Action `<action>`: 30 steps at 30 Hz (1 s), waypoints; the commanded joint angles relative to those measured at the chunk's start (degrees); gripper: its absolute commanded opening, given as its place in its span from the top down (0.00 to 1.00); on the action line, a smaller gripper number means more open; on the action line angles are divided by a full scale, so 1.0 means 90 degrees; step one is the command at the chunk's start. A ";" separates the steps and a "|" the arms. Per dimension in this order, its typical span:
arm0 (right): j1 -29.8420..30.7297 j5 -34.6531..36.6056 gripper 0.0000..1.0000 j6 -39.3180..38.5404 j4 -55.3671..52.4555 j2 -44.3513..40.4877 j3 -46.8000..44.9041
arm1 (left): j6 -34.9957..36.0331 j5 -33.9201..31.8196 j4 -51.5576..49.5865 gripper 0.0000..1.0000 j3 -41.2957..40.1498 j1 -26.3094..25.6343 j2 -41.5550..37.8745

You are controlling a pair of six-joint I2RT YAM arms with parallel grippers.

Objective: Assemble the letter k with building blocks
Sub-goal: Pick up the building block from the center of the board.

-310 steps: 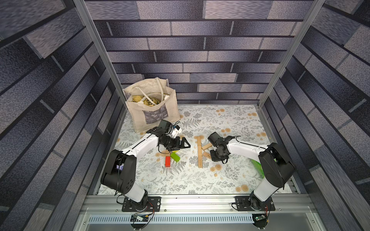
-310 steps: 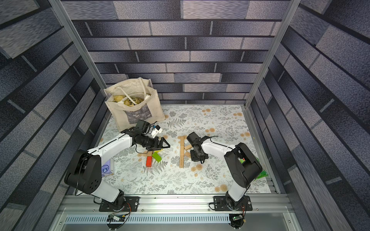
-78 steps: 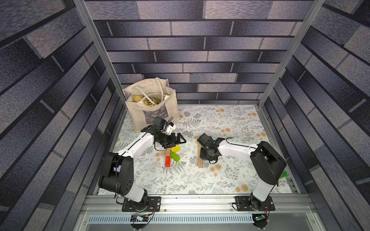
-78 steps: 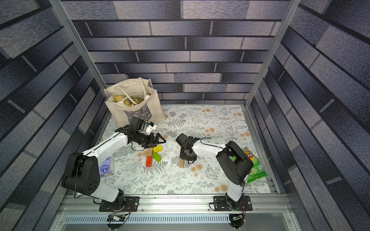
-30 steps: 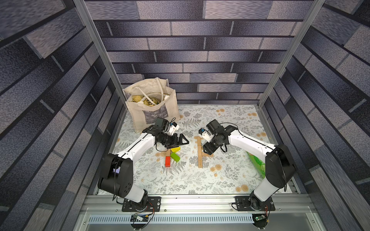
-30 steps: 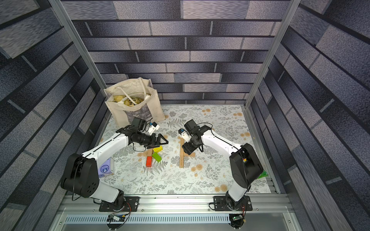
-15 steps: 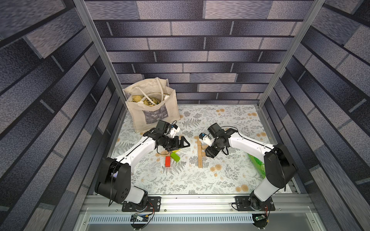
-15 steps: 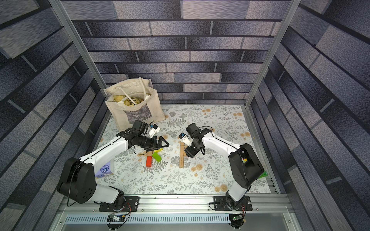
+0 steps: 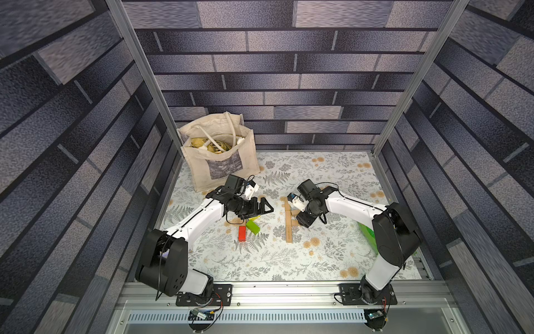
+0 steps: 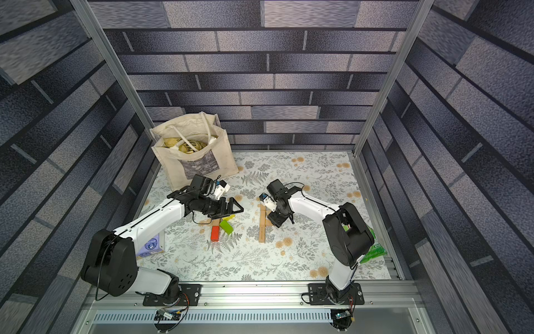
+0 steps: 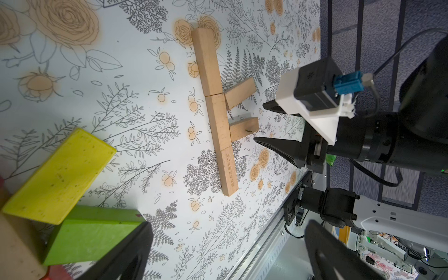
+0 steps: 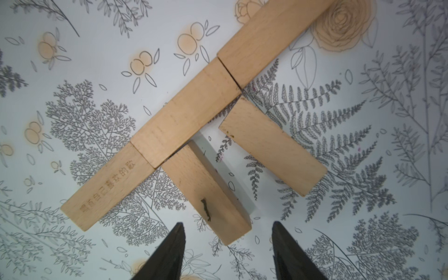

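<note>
Left wrist view: my left gripper (image 11: 229, 232) hangs wide open and empty over the loose building blocks. A green block (image 11: 94, 235) lies just beside one of its fingers (image 11: 131, 249), with a yellow block (image 11: 60, 174) leaning across the green one on the side away from the fingertips. A red block (image 9: 242, 233) lies flat just below those fingers in both top views. The canvas tote bag (image 9: 219, 162) stands well behind the gripper, and the purple tissue pack (image 10: 150, 245) lies back by the arm's elbow.

Ahead of the open left fingertips, well apart from them, lies the letter k (image 12: 189, 116), all tan wood. Its spine (image 11: 218, 116) is three blocks end to end, flat on the floral table cover (image 9: 289, 260). Two slanted blocks meet the middle one.

My right gripper (image 12: 226, 242) is low over the figure's branch side, jaws partly apart and gripping nothing. The near branch block (image 12: 208, 194) points its free end into the gap between the fingertips, with cloth visible on either side. The far branch block (image 12: 274, 148) lies just beyond one finger (image 12: 291, 254), clear of it. A green packet (image 10: 375, 248) sits behind the right arm at the table's edge.
</note>
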 commanded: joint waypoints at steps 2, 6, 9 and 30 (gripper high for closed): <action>0.0008 0.0112 0.43 -0.0072 0.0057 0.0171 -0.0094 | -0.0041 -0.0068 0.0059 0.00 -0.0081 0.0011 -0.0087; 0.0037 0.0183 0.46 -0.0092 -0.0008 0.0345 -0.0066 | -0.0042 -0.0057 0.0081 0.00 -0.0095 0.0018 -0.0059; 0.0061 0.0169 0.46 -0.0102 -0.0001 0.0433 -0.0083 | -0.0023 -0.0048 0.0083 0.00 -0.0094 0.0041 -0.0039; 0.0176 0.0253 0.54 -0.0072 -0.0060 0.0524 -0.0164 | -0.0021 -0.0024 0.0128 0.00 -0.0052 0.0073 0.0140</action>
